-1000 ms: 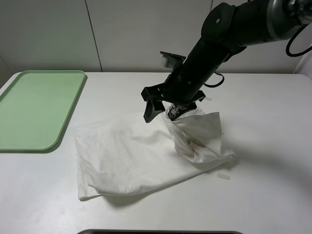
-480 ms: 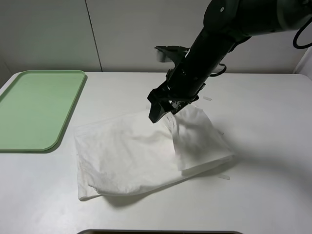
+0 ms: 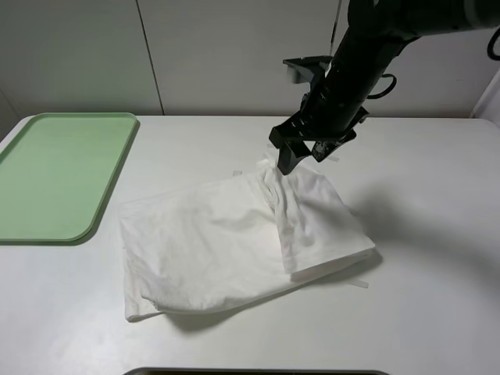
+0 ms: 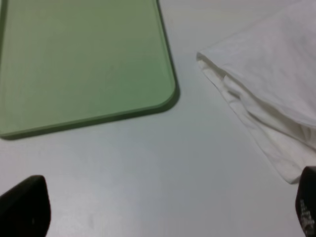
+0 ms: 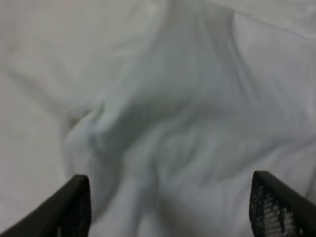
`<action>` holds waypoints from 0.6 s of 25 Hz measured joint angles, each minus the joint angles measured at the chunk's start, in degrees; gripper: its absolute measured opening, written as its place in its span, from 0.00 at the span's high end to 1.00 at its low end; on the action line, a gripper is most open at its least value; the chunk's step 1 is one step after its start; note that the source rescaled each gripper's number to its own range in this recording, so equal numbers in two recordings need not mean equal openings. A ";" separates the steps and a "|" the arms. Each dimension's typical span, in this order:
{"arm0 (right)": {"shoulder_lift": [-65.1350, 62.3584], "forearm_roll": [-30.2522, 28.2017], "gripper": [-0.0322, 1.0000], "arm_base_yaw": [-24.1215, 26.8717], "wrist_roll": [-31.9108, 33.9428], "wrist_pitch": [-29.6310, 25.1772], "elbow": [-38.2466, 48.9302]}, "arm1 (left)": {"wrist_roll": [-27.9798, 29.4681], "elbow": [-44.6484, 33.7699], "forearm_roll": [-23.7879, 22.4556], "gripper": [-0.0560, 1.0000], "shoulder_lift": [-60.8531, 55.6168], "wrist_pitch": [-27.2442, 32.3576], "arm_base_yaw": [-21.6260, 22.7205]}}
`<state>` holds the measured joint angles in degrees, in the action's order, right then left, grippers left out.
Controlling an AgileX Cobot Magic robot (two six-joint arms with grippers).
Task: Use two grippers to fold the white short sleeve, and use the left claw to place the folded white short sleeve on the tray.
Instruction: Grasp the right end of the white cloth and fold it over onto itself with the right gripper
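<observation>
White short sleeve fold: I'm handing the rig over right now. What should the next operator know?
Left gripper: open, holding nothing, low over the table between a corner of the tray and a corner of the white short sleeve; out of the high view.
Right gripper: fingers spread, above the garment's far edge; cloth peaks up toward it, contact unclear.
White short sleeve: on the table right of the tray, apart from it, one side flap folded over the body.
Done: a first, rumpled fold.
Left: finish folding with both grippers, then the left gripper places it on the tray.
</observation>
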<state>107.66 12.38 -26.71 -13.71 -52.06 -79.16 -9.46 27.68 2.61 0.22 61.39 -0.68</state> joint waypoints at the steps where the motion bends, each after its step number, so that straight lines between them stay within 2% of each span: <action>1: 0.00 0.00 0.26 0.00 0.00 0.00 0.00 | 0.00 0.00 0.00 0.00 0.00 0.00 0.00; 6: 4.43 2.60 0.26 -0.30 -3.54 4.80 0.00 | 0.00 0.00 0.00 0.00 0.00 0.00 0.00; 7: 5.77 4.70 0.26 -1.57 -5.42 7.12 0.00 | 0.00 0.00 0.00 0.00 0.00 0.00 0.00; 15: 10.77 11.79 0.26 -6.86 -10.22 12.49 -1.81 | 0.00 0.00 0.00 0.00 0.00 0.00 0.00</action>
<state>118.43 24.17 -33.57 -23.92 -39.57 -80.97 -9.46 27.68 2.61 0.22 61.39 -0.68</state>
